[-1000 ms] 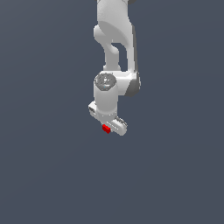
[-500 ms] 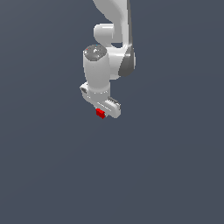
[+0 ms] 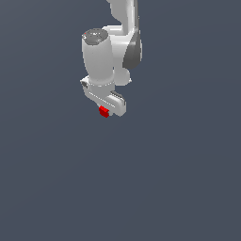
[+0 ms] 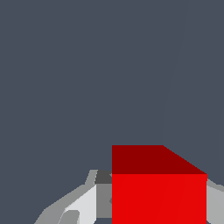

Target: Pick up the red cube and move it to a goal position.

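Up in the upper half of the exterior view, the white, smooth-shelled robot arm (image 3: 113, 52) reaches down from the top edge, and its white two-fingered gripper (image 3: 104, 112) is pinched on the small, plain, bright red cube (image 3: 103, 112). No container of any kind shows in either view; the cube sits in nothing but the gripper's grasp. It hangs clear of everything else, with only the flat, dark slate-grey background (image 3: 179, 179) around and below it.

From the exterior view the red cube peeks out at the gripper's lower edge, toward the exterior view's left end of the white finger bar, and looks far smaller than the gripper body above it. Its outline there is slightly broken, partly hidden by the fingers.

The wrist view shows the same red cube (image 4: 158, 192) close up: one face is a vivid, evenly lit red and the adjoining face is a darker, shaded red, with sharp straight edges and no markings. Pale grey and white finger parts (image 4: 83, 203) lie against one side of it, and another pale sliver shows at its opposite side. Behind it is the same uniform slate-grey.
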Available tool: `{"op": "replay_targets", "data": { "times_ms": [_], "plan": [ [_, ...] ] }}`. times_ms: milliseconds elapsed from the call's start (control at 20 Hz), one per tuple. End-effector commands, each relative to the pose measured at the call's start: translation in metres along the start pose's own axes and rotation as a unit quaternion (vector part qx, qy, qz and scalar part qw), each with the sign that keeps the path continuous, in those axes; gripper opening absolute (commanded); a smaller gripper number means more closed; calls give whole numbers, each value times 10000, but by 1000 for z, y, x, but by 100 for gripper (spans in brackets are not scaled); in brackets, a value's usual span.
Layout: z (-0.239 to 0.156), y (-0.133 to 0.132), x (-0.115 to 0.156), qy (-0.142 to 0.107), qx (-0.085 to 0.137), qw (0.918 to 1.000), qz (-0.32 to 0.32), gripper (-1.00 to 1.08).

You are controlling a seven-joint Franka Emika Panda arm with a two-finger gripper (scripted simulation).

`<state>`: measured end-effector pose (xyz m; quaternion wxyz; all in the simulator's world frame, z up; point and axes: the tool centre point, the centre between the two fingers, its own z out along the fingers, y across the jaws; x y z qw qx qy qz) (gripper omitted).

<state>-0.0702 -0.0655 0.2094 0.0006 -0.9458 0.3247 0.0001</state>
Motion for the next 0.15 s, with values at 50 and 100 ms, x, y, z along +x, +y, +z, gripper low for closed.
{"op": "replay_targets", "data": {
  "times_ms": [50, 100],
  "plan": [
    [-5, 3, -1, -1, -1, 10000, -2, -100],
    [-5, 4, -1, -1, -1, 10000, -2, -100]
  ]
}}
